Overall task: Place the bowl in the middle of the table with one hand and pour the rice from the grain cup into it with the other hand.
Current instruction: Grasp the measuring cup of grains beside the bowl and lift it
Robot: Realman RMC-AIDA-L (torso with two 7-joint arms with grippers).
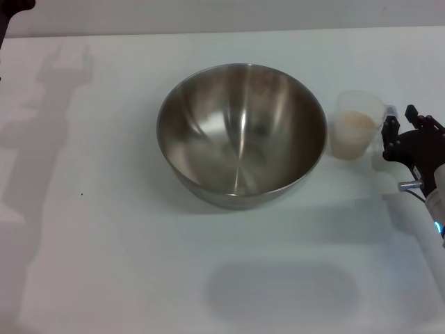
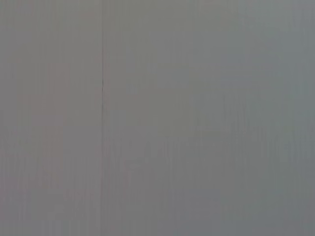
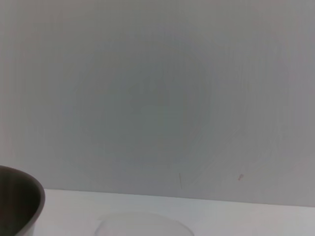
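Your tabletop point(image 1: 104, 264) carries the bowl point(image 1: 242, 132) mid-table, empty. The cup point(image 1: 358, 125), holding rice point(image 1: 351, 132), stands just beside its right rim. Right gripper point(image 1: 396, 139) sits at the cup's handle; its jaws are apart. A clumsy grasp could tip it and spill rice.

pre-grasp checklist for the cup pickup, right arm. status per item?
1. Bowl in the middle of the table: ok.
2. Bowl empty and upright: ok.
3. Grain cup upright, rice inside: ok.
4. Right gripper beside the cup's handle side: ok.
5. Right gripper closed on the cup: not yet, its jaws are apart.
6. Left gripper clear of the bowl: ok, it is out of the head view.
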